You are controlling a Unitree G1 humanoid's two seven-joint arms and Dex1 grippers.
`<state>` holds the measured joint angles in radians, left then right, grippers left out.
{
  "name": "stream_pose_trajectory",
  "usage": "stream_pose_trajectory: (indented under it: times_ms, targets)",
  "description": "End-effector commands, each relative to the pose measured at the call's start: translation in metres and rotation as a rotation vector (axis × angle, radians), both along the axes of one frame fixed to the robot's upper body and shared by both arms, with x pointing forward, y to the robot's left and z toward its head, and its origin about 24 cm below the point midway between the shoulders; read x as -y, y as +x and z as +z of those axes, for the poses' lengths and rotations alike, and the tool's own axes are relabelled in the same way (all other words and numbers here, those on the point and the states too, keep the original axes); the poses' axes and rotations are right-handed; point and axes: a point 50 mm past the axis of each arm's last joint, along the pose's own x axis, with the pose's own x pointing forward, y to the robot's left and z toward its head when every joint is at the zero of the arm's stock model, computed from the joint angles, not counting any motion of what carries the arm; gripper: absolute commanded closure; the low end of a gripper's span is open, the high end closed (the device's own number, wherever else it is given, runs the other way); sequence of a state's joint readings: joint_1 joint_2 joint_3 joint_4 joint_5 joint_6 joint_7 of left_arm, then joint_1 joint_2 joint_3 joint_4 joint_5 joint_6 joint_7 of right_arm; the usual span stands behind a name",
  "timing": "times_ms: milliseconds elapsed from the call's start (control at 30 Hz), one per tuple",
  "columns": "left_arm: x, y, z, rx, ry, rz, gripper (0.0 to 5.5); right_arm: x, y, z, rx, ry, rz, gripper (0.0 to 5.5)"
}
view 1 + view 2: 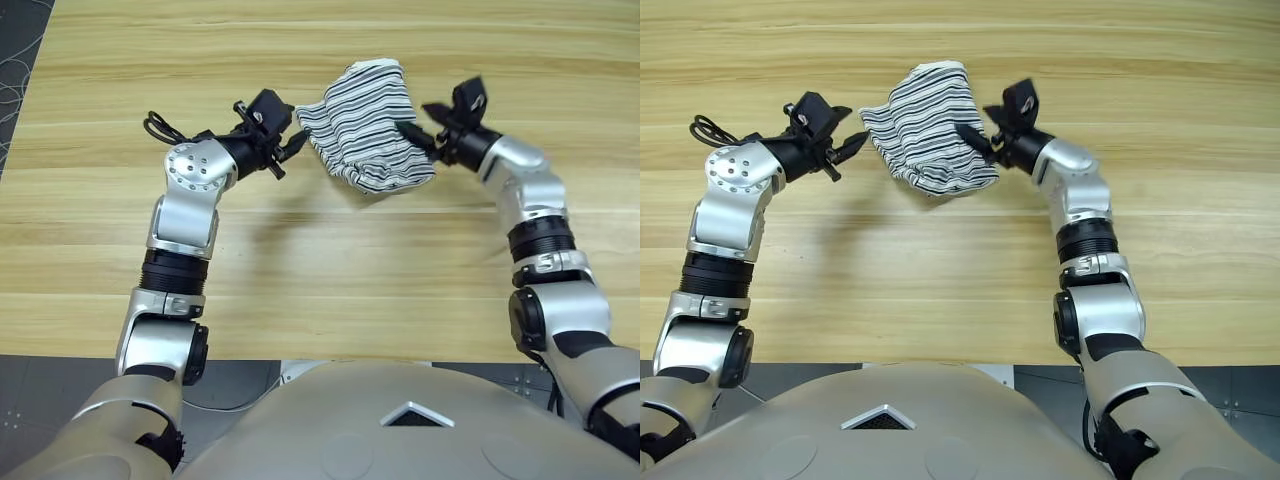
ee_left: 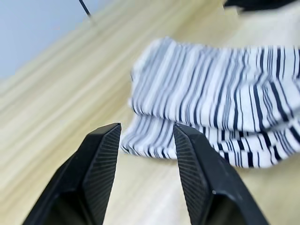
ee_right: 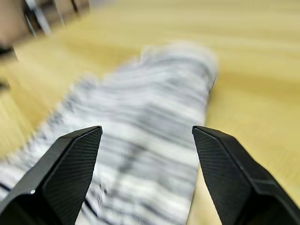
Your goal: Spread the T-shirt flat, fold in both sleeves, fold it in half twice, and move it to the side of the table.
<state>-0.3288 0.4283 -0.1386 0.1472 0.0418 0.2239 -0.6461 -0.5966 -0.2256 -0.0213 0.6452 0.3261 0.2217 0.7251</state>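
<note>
Folded T-shirt [image 1: 365,125] upper centre; left claw [image 1: 293,148], right claw [image 1: 412,132] open, flanking. Best pinch all layers before sliding sideways.

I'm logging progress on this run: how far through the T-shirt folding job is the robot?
Done: the T-shirt is a compact, layered bundle, so the spreading and folding look finished. In hand: the left tool and right tool sit open on either side of it, neither closed on it. Left: moving it aside, since it lies between the arms on the table, not near the table's side.
</note>
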Motion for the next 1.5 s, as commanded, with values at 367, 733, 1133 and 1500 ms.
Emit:
stream_pose_trajectory:
  times_ms: [367,733,1133,1500]
  targets:
    - [0.002,0.003,0.024,0.111,-0.059,0.034,3.43,-0.117,-0.028,-0.069,-0.075,-0.36,0.146,1.94]
    - [-0.009,-0.015,0.035,0.176,-0.131,0.103,3.43,0.03,0.005,-0.056,-0.137,-0.575,-0.264,1.94]
    - [-0.043,-0.051,-0.006,0.139,-0.322,0.404,3.43,0.179,-0.074,-0.026,-0.055,-0.597,-0.435,1.94]
    - [-0.043,-0.055,-0.004,0.326,-0.381,0.491,3.43,0.085,-0.076,0.05,0.61,-0.021,-0.584,1.94]
